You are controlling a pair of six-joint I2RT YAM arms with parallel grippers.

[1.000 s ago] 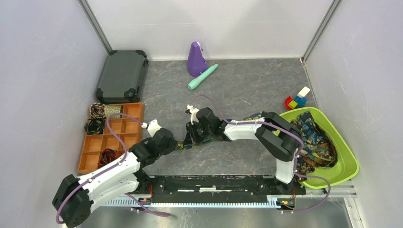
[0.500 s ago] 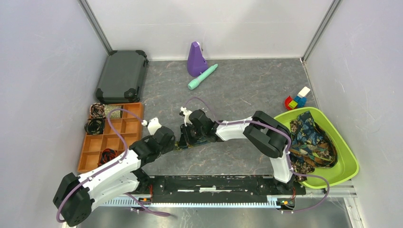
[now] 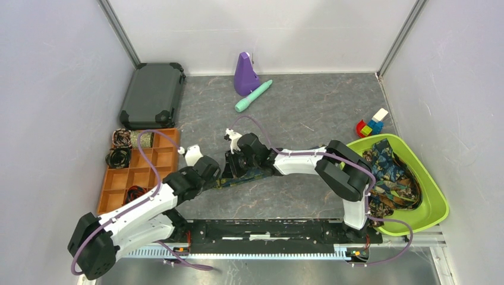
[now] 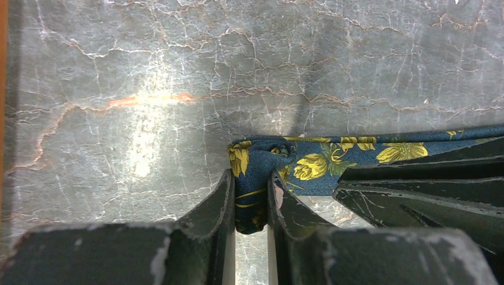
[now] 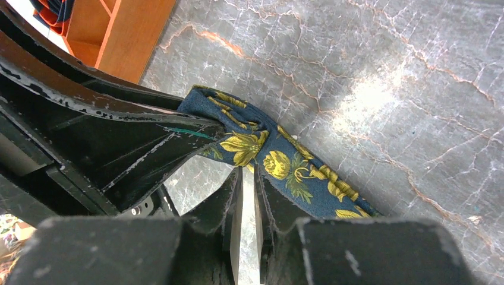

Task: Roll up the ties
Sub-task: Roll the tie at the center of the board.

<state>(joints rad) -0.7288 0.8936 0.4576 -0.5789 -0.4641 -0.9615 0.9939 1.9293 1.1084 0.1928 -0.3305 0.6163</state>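
Observation:
A dark navy tie [image 3: 245,177] with yellow floral print lies on the grey table between the two arms, its length running right under the right arm. In the left wrist view my left gripper [image 4: 250,193] is shut on the tie's folded end [image 4: 309,163]. My right gripper [image 5: 248,178] is nearly shut, empty, just over the tie's near edge [image 5: 279,163] just beside the left fingers [image 5: 148,142]. In the top view the left gripper [image 3: 217,178] and right gripper [image 3: 232,169] meet at the table's middle. More ties [image 3: 389,172] are heaped in the green bin.
An orange compartment tray [image 3: 163,157] at the left holds small coiled ties [image 3: 119,157]. A black case [image 3: 151,95] lies behind it. A purple object [image 3: 245,74] and teal cylinder [image 3: 254,96] are at the back. Toy blocks [image 3: 371,124] stand by the green bin [image 3: 437,202].
Both grippers have shifted left and slightly back together, the left drawing the tie's end leftward across the table. The right arm has stretched further left.

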